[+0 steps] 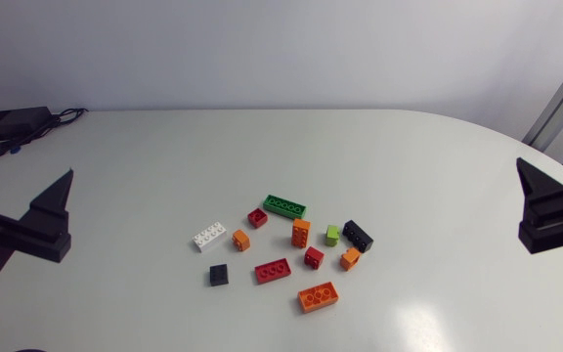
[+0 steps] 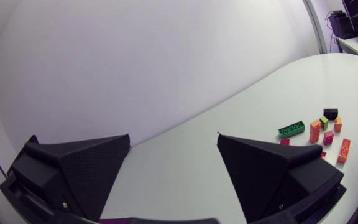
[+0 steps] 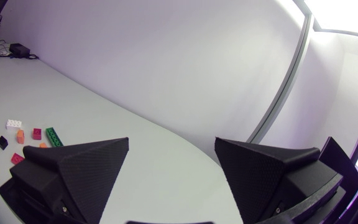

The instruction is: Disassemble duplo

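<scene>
Your left gripper (image 1: 55,217) sat at the left side of the table (image 1: 145,166) with its fingers spread apart and nothing between them. Your right gripper (image 1: 541,205) sat at the right side, likewise released and empty. The duplo lay loose near the table's middle, well apart from both grippers: a long green brick (image 1: 284,205) at the far side of the cluster, a white brick (image 1: 208,237) toward the left, a black brick (image 1: 358,236) toward the right, and a wide orange brick (image 1: 319,296) nearest the front edge. An upright orange piece (image 1: 301,233) stood near the centre beside a small lime brick (image 1: 331,235), with a flat red brick (image 1: 274,270) and a small black brick (image 1: 219,276) lying separately in front.
</scene>
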Robot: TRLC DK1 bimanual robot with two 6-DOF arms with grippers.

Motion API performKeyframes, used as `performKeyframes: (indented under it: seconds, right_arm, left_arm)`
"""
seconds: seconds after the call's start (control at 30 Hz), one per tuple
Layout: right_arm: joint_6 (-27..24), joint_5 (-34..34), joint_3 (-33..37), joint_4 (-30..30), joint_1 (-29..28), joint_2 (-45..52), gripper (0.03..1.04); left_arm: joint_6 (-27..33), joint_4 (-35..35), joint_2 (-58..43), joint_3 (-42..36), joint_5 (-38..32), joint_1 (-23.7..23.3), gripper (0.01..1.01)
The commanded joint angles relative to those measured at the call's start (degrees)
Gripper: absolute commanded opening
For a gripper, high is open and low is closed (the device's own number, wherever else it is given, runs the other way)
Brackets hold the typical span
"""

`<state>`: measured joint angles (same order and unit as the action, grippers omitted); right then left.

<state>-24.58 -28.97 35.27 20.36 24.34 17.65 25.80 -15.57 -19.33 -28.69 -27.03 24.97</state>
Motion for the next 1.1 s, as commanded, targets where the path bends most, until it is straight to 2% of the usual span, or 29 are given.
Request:
performKeyframes:
  seconds: [0.0, 0.2, 0.33, 0.47, 0.63, 0.8, 0.87, 0.93, 1.07]
  right_arm:
    - [-2.23, -0.74, -3.19, -1.99, -1.84, -3.32, 1.00]
    - [-6.45, -0.30, -10.48, -5.59, -5.44, -10.79, 1.00]
    - [-8.91, -0.38, -14.96, -6.82, -6.41, -12.82, 1.00]
    - [-12.78, -0.38, -19.71, -8.67, -7.55, -16.24, 1.00]
    - [-11.81, -0.30, -23.05, -8.41, -8.87, -18.00, 1.00]
    - [-12.07, -0.21, -26.21, -9.37, -8.78, -18.00, 1.00]
    - [-11.81, -0.30, -27.00, -9.81, -8.69, -18.00, 1.00]
    - [-10.49, 0.67, -27.00, -8.93, -7.29, -17.91, 1.00]
    - [-9.26, 6.03, -27.00, -8.85, -7.55, -17.83, 1.00]
  left_arm:
    - [-2.25, -1.74, 3.16, 2.67, -0.40, 1.04, 0.979]
    - [-1.46, -1.83, 10.81, 7.42, -0.66, -2.82, 0.979]
    - [-1.10, -0.42, 15.64, 10.14, -0.84, -8.54, 0.979]
    - [-7.35, 0.81, 19.86, 12.69, -0.92, -13.55, 0.979]
    - [-8.40, 0.37, 19.86, 14.27, -0.84, -16.89, 0.979]
    - [-14.64, 0.63, 20.04, 15.86, -0.84, -17.15, 0.979]
    - [-15.08, 4.85, 20.12, 18.23, -1.54, -17.24, 0.979]
    - [-18.24, 7.31, 20.21, 19.02, -1.54, -17.59, 0.979]
    - [-19.56, 14.61, 20.21, 23.33, -1.01, -19.35, 0.979]
